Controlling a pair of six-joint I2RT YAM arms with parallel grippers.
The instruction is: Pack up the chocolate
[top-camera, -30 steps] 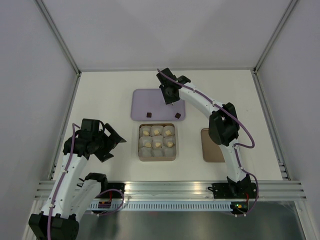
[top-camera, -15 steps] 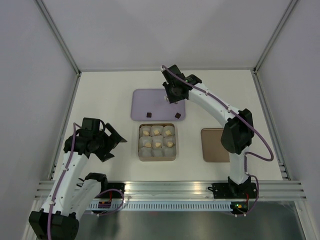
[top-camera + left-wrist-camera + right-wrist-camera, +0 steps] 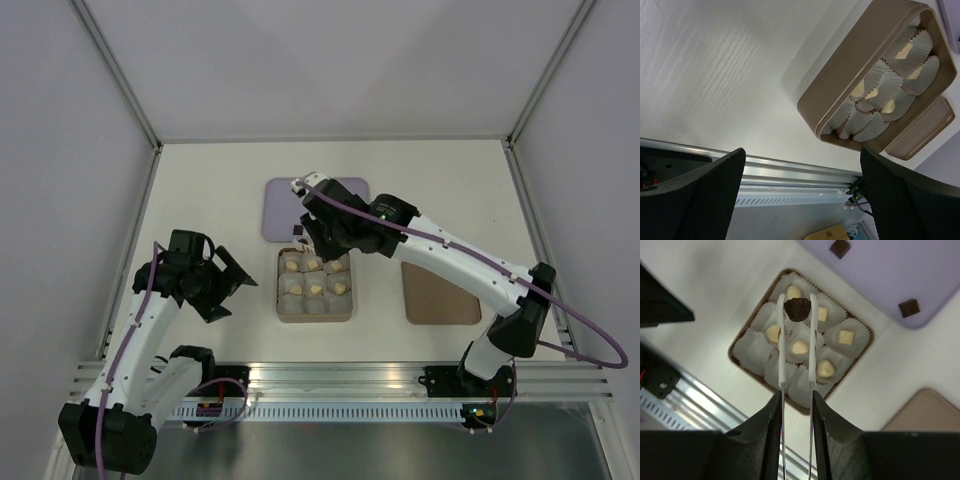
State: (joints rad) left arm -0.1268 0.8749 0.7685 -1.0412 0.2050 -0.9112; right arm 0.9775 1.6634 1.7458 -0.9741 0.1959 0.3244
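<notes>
Now the right gripper (image 3: 796, 399) squeezes the tongs (image 3: 781, 345), which pinch a dark chocolate (image 3: 797, 309) just ahead of it, above the box (image 3: 855, 70). Next it must lower into an empty paper cup (image 3: 759, 352) and let go. Meanwhile the left gripper (image 3: 800, 192) gapes wide, empty.
</notes>
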